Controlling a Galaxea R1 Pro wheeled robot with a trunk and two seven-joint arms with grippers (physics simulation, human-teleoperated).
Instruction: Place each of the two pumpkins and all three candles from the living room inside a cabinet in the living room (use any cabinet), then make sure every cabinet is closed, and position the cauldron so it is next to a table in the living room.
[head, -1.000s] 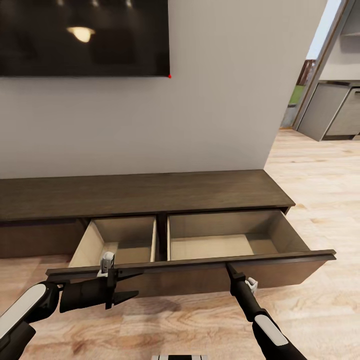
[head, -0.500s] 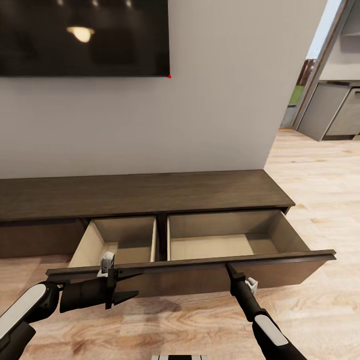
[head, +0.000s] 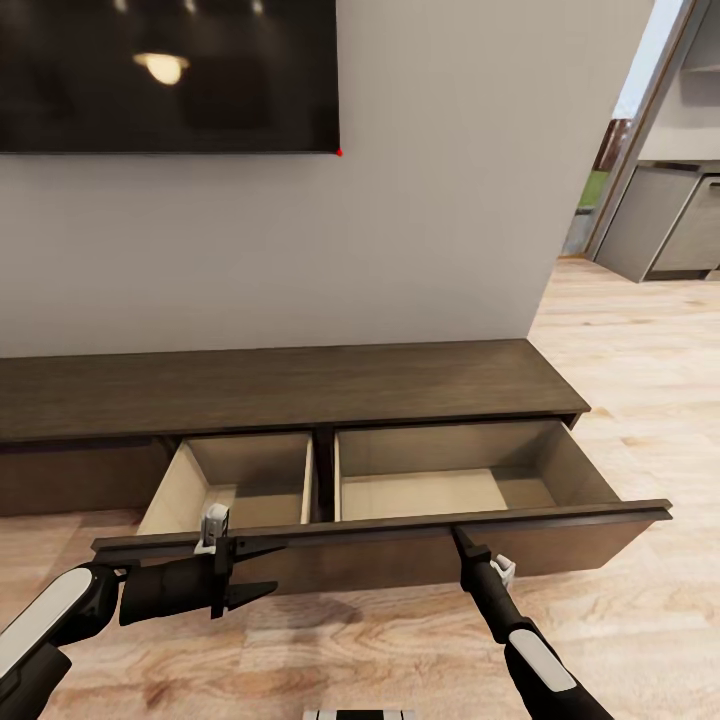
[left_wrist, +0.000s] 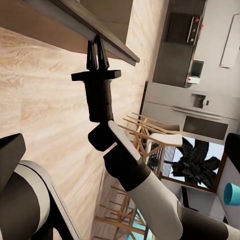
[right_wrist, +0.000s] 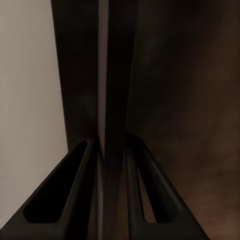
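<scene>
The long dark brown cabinet (head: 300, 385) stands against the grey wall, its wide drawer pulled out toward me. Bare pale wood lines both compartments, left (head: 250, 490) and right (head: 440, 490). My right gripper (head: 462, 540) is shut on the top edge of the drawer front (head: 400, 560); the left wrist view shows the same grip (left_wrist: 98, 50), and in the right wrist view the edge runs between the fingers (right_wrist: 112, 150). My left gripper (head: 258, 570) hangs open just in front of the drawer front's left part, holding nothing. Pumpkins, candles, cauldron and table are out of view.
A dark wall-mounted screen (head: 165, 75) hangs above the cabinet. The wall ends at the right, where light wood floor (head: 620, 330) leads to grey kitchen units (head: 665, 225). Wooden chairs (left_wrist: 145, 135) appear in the left wrist view.
</scene>
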